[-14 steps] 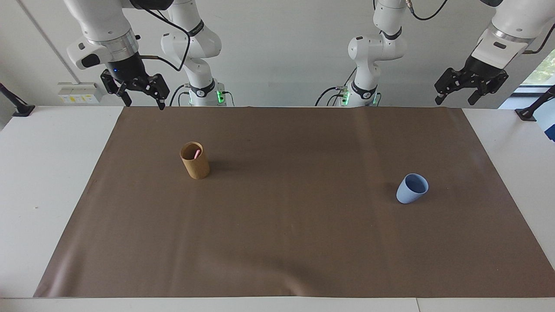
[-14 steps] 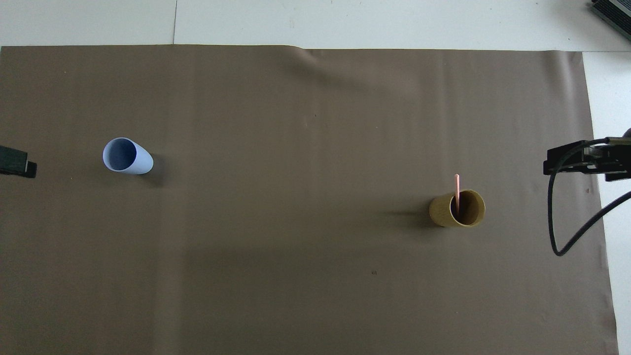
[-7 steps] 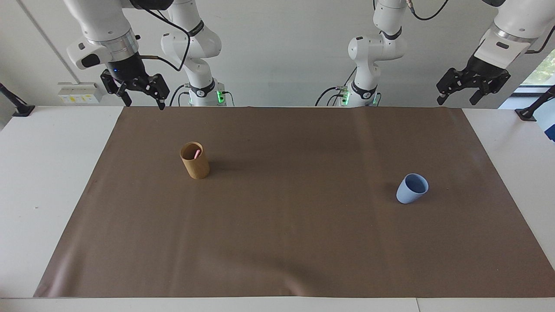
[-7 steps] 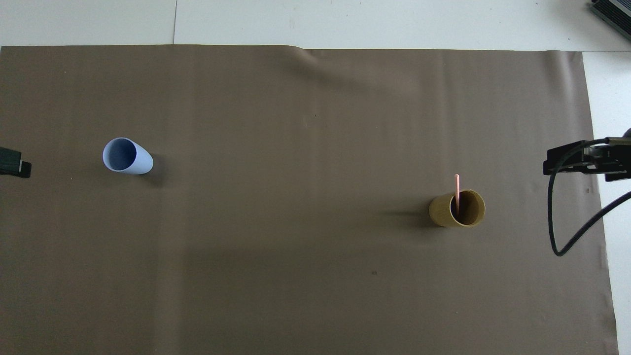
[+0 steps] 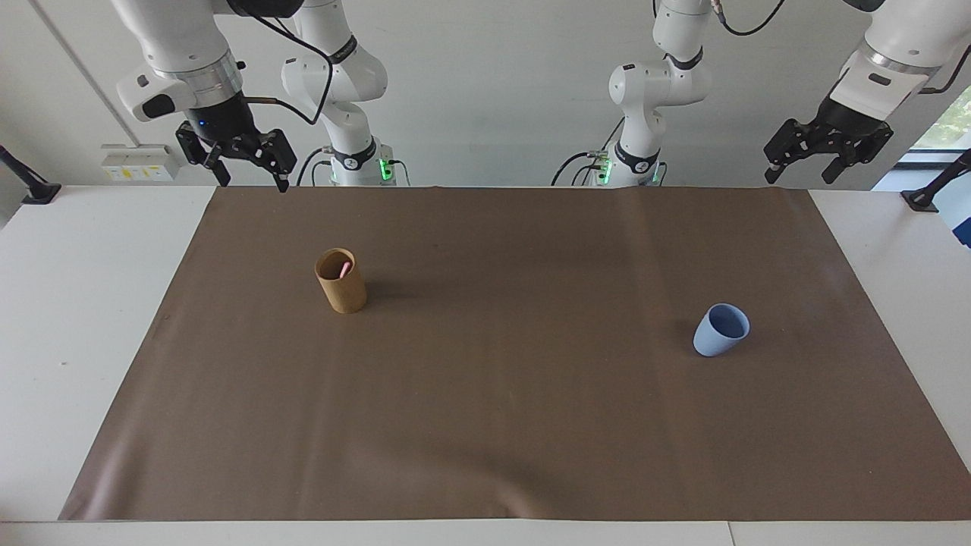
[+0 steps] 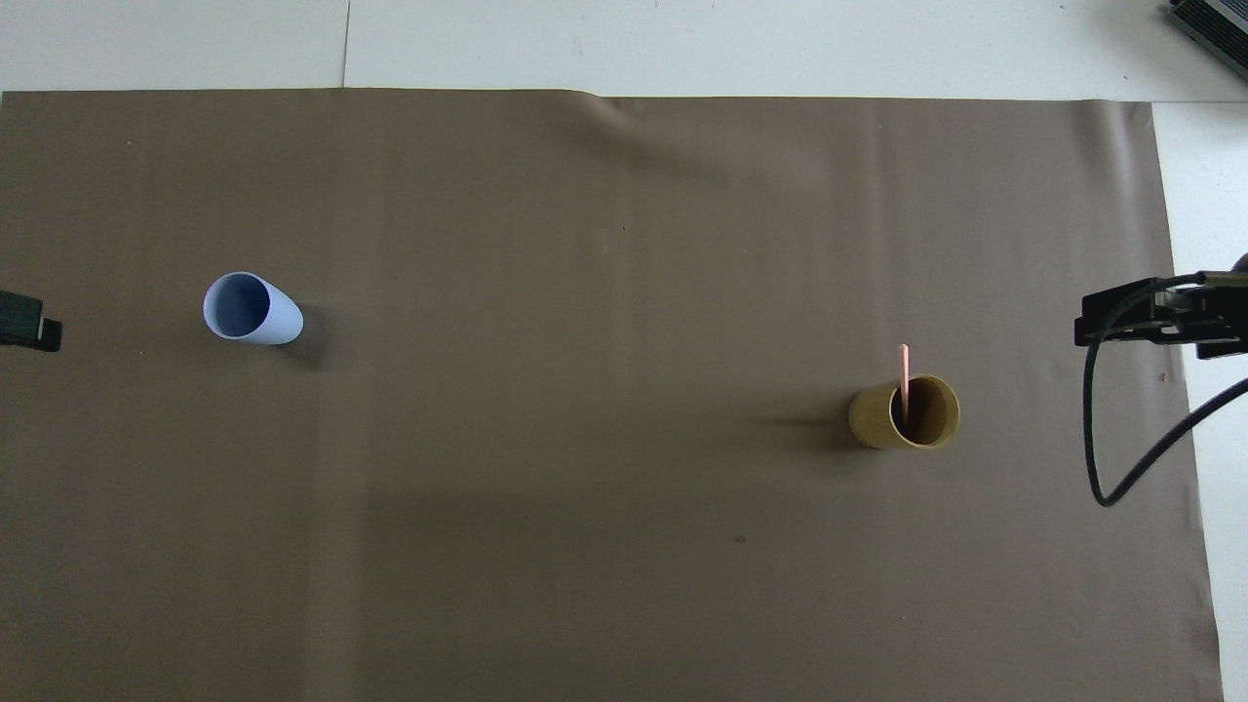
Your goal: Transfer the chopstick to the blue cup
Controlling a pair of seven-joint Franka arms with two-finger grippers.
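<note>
A single pale-pink chopstick (image 5: 344, 269) (image 6: 904, 375) stands tilted inside the tan-brown cylindrical cup (image 5: 341, 288) (image 6: 877, 419) toward the right arm's end of the mat. The blue cup (image 5: 719, 331) (image 6: 255, 309) stands upright and empty toward the left arm's end. High above the mat's corner on its own side, my right gripper (image 5: 254, 182) (image 6: 1121, 320) hangs open and holds nothing. My left gripper (image 5: 798, 176) (image 6: 24, 322) is also raised and open, empty, over the mat's edge at the left arm's end. Neither gripper is close to a cup.
A brown mat (image 5: 485, 425) covers most of the white table (image 5: 68, 303). The right arm's black cable (image 6: 1107, 468) loops down over the mat's edge. Between the two cups lies a wide stretch of bare mat.
My left gripper has hardly moved. The right gripper, both cups and the chopstick have stayed put.
</note>
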